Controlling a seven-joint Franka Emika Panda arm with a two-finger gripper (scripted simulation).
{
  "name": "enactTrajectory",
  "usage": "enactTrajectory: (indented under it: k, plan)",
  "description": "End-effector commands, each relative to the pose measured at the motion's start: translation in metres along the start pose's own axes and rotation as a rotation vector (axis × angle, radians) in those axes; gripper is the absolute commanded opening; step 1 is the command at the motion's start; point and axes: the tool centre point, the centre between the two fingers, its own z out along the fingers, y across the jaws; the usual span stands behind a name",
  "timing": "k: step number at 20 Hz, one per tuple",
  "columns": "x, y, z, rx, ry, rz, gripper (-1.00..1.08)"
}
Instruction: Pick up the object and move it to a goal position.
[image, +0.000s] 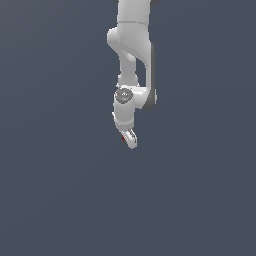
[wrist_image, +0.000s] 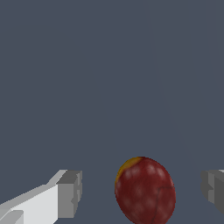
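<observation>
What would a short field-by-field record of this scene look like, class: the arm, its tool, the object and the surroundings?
arm: one white arm reaching down from the top of the exterior view
tool: open, fingers apart on either side of the object
object: dark red rounded blob with an orange patch, between the fingers, gaps on both sides
contact: none visible
surroundings: plain grey-blue surface

The backdrop (image: 50, 190) is one flat slate blue-grey field that fills the exterior view from edge to edge. No wall, floor line, furniture or window can be made out in it. The light is even and casts no visible shadow. The wrist view shows the same plain grey-blue surface, uniform and without texture.
</observation>
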Motion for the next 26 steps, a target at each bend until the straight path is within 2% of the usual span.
enactTrajectory:
  k: [1, 15, 26]
  plan:
    - [0.000, 0.000, 0.001, 0.001, 0.000, 0.000, -1.00]
    - [-0.001, -0.003, -0.003, 0.002, 0.001, 0.000, -1.00]
    - [-0.012, -0.035, -0.055, 0.001, 0.002, 0.000, -1.00]
